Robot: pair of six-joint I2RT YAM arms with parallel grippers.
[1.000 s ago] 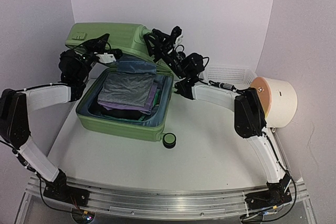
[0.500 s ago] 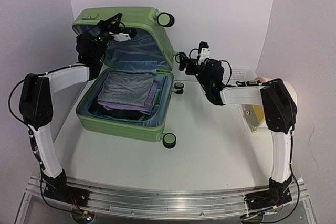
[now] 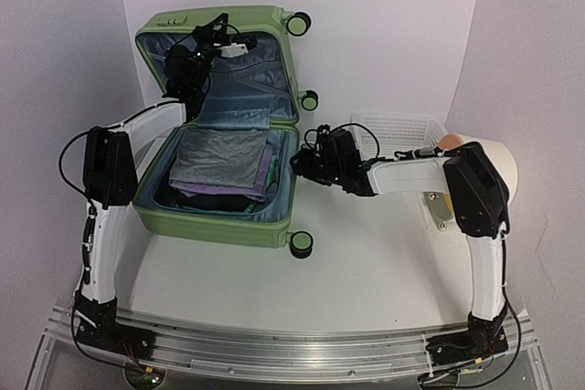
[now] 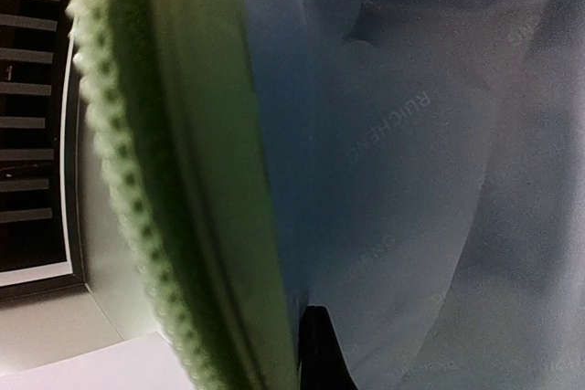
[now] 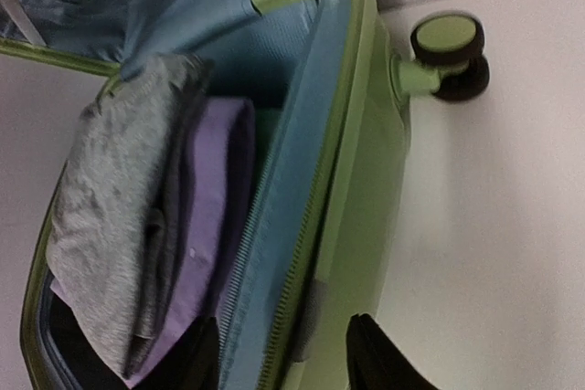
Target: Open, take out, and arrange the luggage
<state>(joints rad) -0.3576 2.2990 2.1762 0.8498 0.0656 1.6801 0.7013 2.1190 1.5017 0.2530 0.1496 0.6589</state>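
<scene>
**Case open, lid up**

Nearest me, one luggage [image 3: 210, 226] sits left-centre on the table [image 3: 366, 262], long axis left-right, three wheels [image 3: 299, 244] at its right end. My right gripper [image 5: 279, 358] straddles its right wall; I can't tell if it bites. One basket [image 3: 402, 130] and one cylinder [image 3: 489, 171] stand far right. Farthest, my left gripper [image 3: 245, 44] is pressed together at the upright lid.

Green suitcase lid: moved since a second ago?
Yes. The lid has swung up and back to stand upright, while the lower shell has stayed put.
</scene>
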